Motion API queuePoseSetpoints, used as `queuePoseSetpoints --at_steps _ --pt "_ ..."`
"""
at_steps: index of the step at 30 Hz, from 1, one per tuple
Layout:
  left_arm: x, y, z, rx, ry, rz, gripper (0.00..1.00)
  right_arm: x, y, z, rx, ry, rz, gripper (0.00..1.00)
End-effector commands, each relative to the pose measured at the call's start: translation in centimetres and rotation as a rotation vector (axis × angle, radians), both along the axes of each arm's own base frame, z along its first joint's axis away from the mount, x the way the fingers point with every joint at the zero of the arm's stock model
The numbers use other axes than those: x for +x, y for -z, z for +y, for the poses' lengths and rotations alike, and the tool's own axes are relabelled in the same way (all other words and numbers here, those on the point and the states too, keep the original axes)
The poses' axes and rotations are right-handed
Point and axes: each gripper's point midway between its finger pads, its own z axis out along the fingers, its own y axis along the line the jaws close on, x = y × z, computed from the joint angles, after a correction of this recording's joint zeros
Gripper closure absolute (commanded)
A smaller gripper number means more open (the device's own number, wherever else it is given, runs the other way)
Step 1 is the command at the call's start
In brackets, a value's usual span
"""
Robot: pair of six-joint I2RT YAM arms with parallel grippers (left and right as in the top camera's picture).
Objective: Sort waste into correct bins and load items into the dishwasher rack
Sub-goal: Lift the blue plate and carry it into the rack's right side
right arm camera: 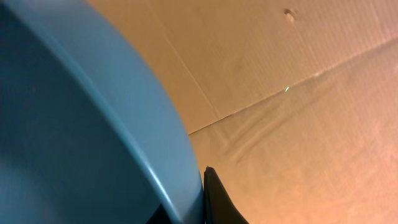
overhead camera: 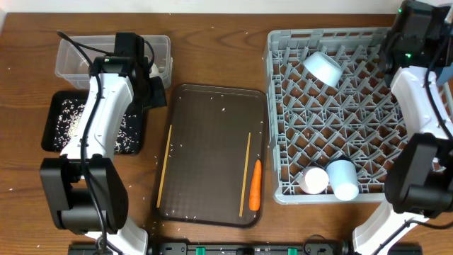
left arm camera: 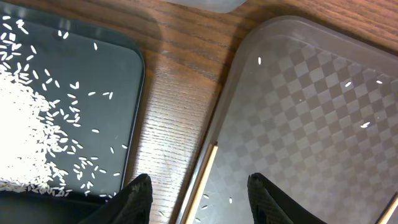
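Wooden table (overhead camera: 212, 49); cardboard-like backdrop.
Right gripper (right arm camera: 202, 202): clamped on rim of large blue plate (right arm camera: 74, 124), by dishwasher rack (overhead camera: 271, 113) far-right corner.
Plate: probably stiff, glossy, slippery, breakable, weighty; rim pinch may lever.
Left gripper (left arm camera: 199, 199): agape, empty, well left of rack, over chopstick (left arm camera: 208, 165).

The worktop (left arm camera: 168, 93) is showing grained wood; the brown tray (left arm camera: 298, 124) is showing checker-textured plastic; the blue plate (right arm camera: 74, 124) is looking smooth.

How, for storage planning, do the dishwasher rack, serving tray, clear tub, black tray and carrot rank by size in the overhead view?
Grey dishwasher rack
Dark-brown serving tray
Clear tub and black tray: look alike
Orange carrot
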Motion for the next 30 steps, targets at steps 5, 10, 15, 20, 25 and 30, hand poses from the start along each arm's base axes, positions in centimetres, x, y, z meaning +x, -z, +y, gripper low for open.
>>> queuePoseSetpoints --at_steps 5,10,15,20,25,30 --pt "-0.2 0.4 0.2 0.009 -0.010 0.013 0.49 -0.3 -0.8 0.0 -0.040 0.023 0.072 0.99" --pt "-0.2 0.4 0.2 0.009 -0.010 0.013 0.49 1.6 -0.1 2.4 -0.011 -0.083 0.086 0.99" --pt "-0.2 0.4 0.2 0.009 -0.010 0.013 0.49 3.5 1.5 6.5 0.034 -0.229 0.156 0.96" --pt "-0.2 0.4 0.2 0.010 -0.010 0.013 0.49 4.2 2.1 8.6 0.048 -0.289 0.187 0.06" --pt "-0.2 0.4 0.2 0.009 -0.010 0.014 0.49 3.8 1.4 8.1 0.031 -0.243 0.131 0.01" --pt "-0.2 0.4 0.2 0.009 -0.010 0.014 0.49 3.3 -0.3 7.9 -0.009 -0.177 0.043 0.01"
